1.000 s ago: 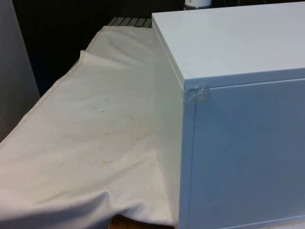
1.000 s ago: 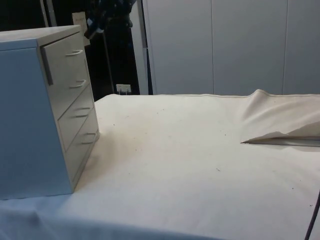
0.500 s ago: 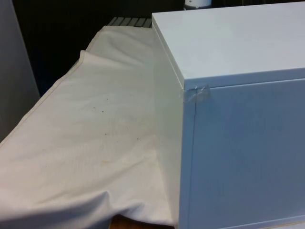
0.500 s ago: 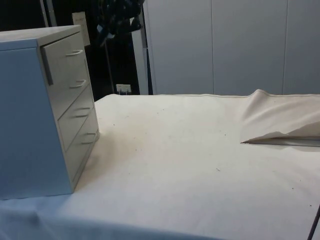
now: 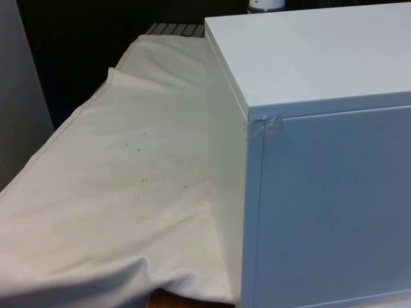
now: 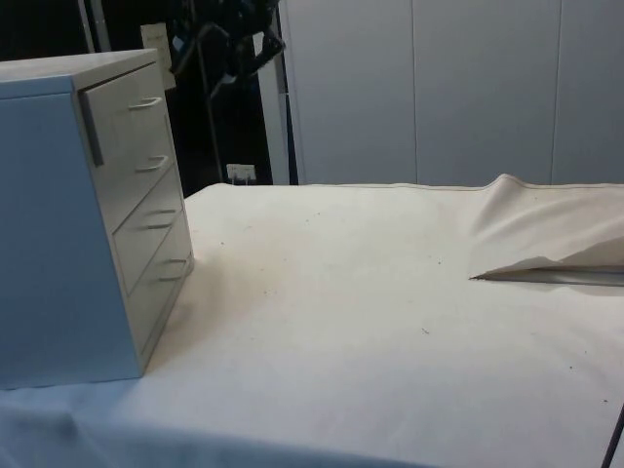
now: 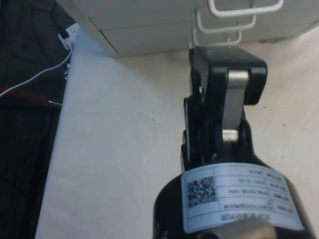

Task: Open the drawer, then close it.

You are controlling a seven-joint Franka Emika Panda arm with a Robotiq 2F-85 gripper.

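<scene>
A white chest of drawers (image 6: 68,224) stands at the side view's left, its front with several metal handles (image 6: 146,102) facing the open table. In the front view the chest (image 5: 321,160) shows its plain back and top at the right. A grey strip shows along the near edge of its upper front. My black gripper (image 6: 239,44) hangs high in the air, above and beyond the top drawer's level, apart from the chest. In the wrist view the gripper (image 7: 222,64) points toward the stacked handles (image 7: 224,27), with no cloth showing between them.
The white cloth (image 6: 370,292) covers the table, with a raised fold (image 6: 546,239) at the side view's right. The table's edge (image 7: 67,99) drops off beside a white cable in the wrist view. A strip of tape (image 5: 263,127) sits on the chest's back corner.
In the side view the gripper has swung to the right and slightly down, away from the chest's top corner. The chest has not moved.
</scene>
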